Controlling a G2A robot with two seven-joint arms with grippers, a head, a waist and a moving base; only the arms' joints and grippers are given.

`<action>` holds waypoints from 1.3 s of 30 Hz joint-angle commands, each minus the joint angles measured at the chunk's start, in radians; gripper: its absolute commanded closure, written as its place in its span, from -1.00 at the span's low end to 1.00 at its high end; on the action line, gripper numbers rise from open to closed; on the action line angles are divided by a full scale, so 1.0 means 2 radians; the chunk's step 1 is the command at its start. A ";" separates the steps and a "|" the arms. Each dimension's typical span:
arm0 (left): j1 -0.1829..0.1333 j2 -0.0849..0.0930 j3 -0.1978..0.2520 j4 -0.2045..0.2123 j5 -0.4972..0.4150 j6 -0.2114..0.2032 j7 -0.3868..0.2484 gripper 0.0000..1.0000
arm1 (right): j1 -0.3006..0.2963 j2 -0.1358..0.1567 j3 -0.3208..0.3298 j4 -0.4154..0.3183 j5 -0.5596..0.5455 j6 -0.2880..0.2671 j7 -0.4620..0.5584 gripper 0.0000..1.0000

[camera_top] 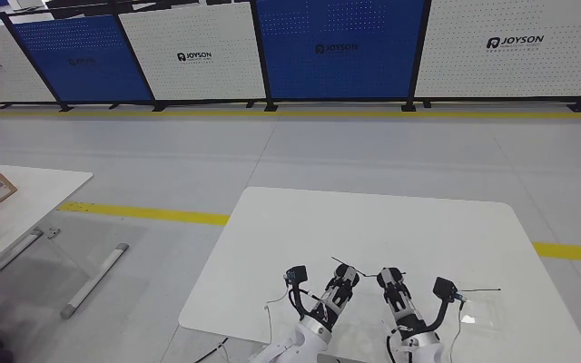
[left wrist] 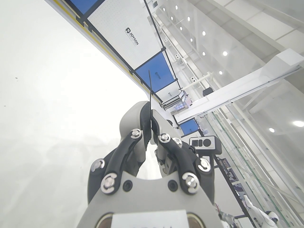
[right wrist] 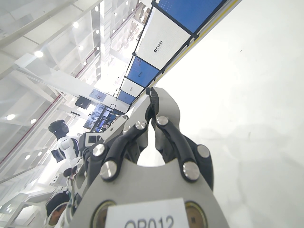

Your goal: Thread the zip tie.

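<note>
— Closest up, what do you get from the left hand (left wrist: 150,113)?

— Its two fingers are pressed together on the zip tie (left wrist: 149,88). A thin black strip stands straight out past the tips. The part between the pads is hidden, and I can't follow any of it back behind the fingers.

— And the right hand (right wrist: 152,98)?

— Also closed narrow, pads meeting. A short dark nub with a pale end pokes out at the very tips. It is too small in the wrist view to say which part of the tie it is.

— Does the top view settle it?

— Partly. Both hands sit over the near part of the table (camera_top: 381,227), close together but not touching. A hair-thin black line runs from just past the left hand's tips across to the right hand's tips, so the tie is held at both hands, above the table. Whether its end has entered its head I can't tell; the line is too fine where the hands meet it.

— Anything else over the table?

— Another thin dark line (camera_top: 481,291) shows toward the table's right edge, just past the right arm. I can't tell whether it is a second tie or a wire. Nearer the table's front right corner there is a faint clear patch (camera_top: 474,318), too washed out to name. Both arms are cut off at the picture's bottom edge.
</note>
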 commanded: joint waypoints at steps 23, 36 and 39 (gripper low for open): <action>0.008 -0.004 -0.010 -0.002 0.007 -0.006 -0.005 1.00 | 0.004 -0.004 0.000 -0.001 -0.003 0.007 0.009 1.00; 0.010 -0.007 -0.012 -0.002 0.009 -0.009 -0.004 1.00 | 0.004 -0.005 0.000 -0.001 -0.006 0.007 0.013 1.00; 0.009 -0.007 -0.013 -0.001 0.010 -0.008 -0.004 1.00 | 0.002 -0.005 0.001 -0.001 -0.003 0.001 0.009 1.00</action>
